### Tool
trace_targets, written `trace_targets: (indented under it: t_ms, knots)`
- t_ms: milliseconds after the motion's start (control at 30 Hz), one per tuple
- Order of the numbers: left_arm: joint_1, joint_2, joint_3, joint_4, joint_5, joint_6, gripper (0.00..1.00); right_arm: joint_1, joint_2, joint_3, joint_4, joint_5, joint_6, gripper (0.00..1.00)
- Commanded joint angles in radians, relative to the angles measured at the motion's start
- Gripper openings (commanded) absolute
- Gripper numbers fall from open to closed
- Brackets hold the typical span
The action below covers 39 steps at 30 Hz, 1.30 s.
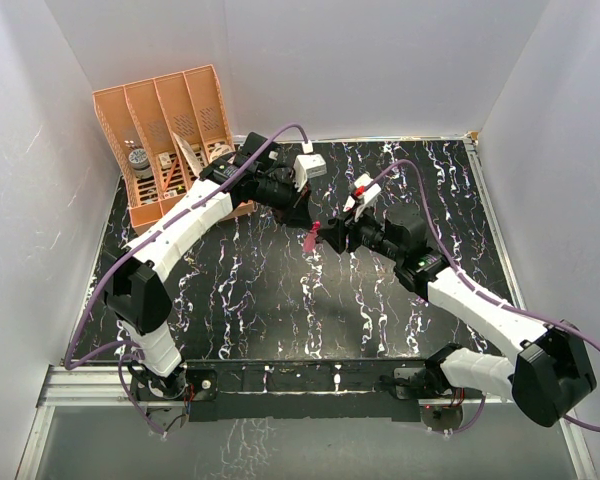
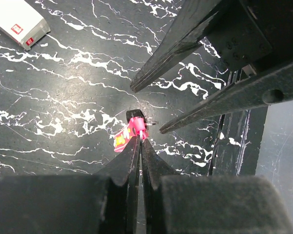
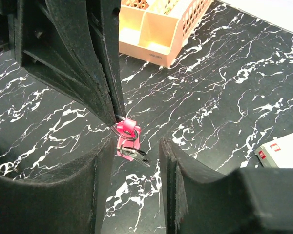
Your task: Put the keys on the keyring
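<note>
Your left gripper [image 2: 139, 139] fills the foreground of its wrist view, clenched on the keyring [image 2: 128, 132] at the pink tag, with a dark-headed key [image 2: 135, 115] just beyond. A white box [image 2: 17, 22] lies well apart.

From the right wrist, your right gripper [image 3: 136, 146] is released, one finger on either side of tag and key. You cannot tell whether the key is threaded.

From above, both grippers meet over mid-table [image 1: 260, 300], with the tag between them and an orange tray [image 1: 150, 120] at far left.

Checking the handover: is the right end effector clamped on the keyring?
No, the right end effector stands open around the keyring.
</note>
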Motion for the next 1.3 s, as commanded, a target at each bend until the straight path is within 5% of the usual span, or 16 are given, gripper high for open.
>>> trace_targets:
  t_ms: [0,733,1033,1267]
  knots:
    - [-0.004,-0.061,0.02,-0.033,0.066,0.075,0.0,-0.002,0.007,0.051,0.057,-0.038,-0.016,0.38]
    - [-0.004,-0.037,0.037,-0.108,0.169,0.202,0.0,-0.002,0.032,0.06,0.099,-0.087,-0.017,0.19]
    - [-0.005,-0.021,0.052,-0.107,0.143,0.179,0.0,-0.002,0.017,0.054,0.108,-0.087,-0.026,0.03]
    - [-0.004,-0.058,0.003,-0.009,0.081,0.106,0.0,-0.002,0.007,0.044,0.118,-0.066,-0.024,0.0]
